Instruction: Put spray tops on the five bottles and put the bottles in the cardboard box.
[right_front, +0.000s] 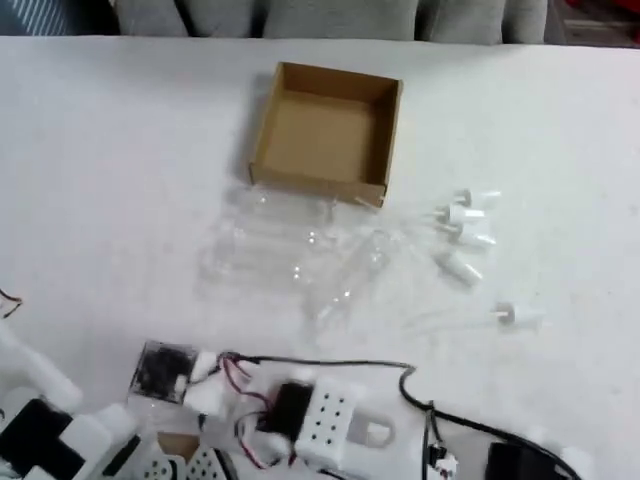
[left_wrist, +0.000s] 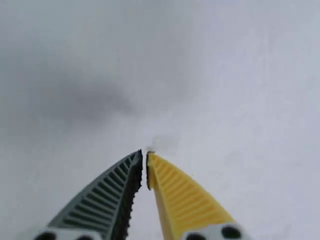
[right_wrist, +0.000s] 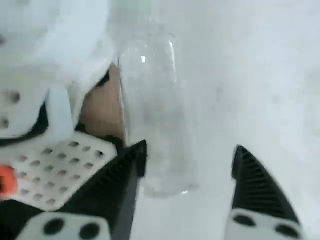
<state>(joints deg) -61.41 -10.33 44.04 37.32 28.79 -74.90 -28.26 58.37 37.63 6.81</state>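
High view: the cardboard box (right_front: 318, 182) sits open on the white table (right_front: 120, 180). The bottles (right_front: 300, 250) lie on their sides just in front of the box, uncapped (they are clear, so I can't count them). A cluster of white spray tops (right_front: 462, 225) lies beside the box's front corner, and one more spray top (right_front: 510, 316) is farther out from the box. My left gripper (left_wrist: 145, 157) is clenched on nothing, fingertips meeting over bare table. My right gripper (right_wrist: 190, 147) is released, and the end of a clear bottle (right_wrist: 155, 110) sits between its fingers; I cannot tell if it touches them or where it lies from the box.
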